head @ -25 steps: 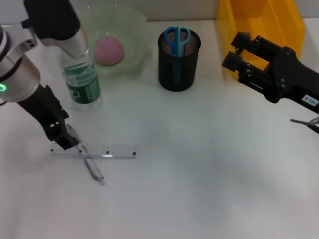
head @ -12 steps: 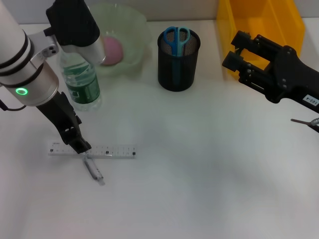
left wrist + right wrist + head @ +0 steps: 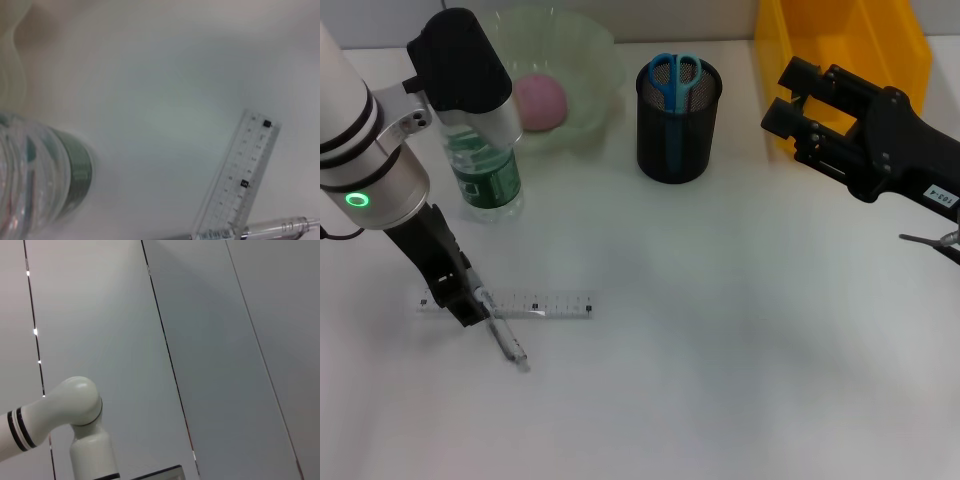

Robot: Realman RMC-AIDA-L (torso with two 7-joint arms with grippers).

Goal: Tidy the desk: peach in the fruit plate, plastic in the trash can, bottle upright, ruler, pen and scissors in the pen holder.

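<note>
A clear ruler (image 3: 542, 305) lies flat on the white desk, and a clear pen (image 3: 507, 342) crosses it. My left gripper (image 3: 455, 295) is down at the ruler's left end, right beside the pen's upper end. In the left wrist view the ruler (image 3: 241, 177), the pen (image 3: 270, 230) and the bottle (image 3: 42, 175) appear close up. The bottle (image 3: 485, 165) stands upright. A pink peach (image 3: 538, 101) rests in the green fruit plate (image 3: 590, 60). Blue scissors (image 3: 675, 75) stand in the black mesh pen holder (image 3: 677, 135). My right gripper (image 3: 788, 96) hovers open and empty by the yellow trash can (image 3: 840, 45). A plastic bottle is in view.
The bottle stands just behind my left arm, and the fruit plate is behind the bottle. The yellow bin sits at the back right corner, partly covered by my right arm. The right wrist view shows only a wall and a white arm segment.
My left gripper has come lower at the ruler's left end. Ruler and pen lie where they were. The right arm barely shifted.
</note>
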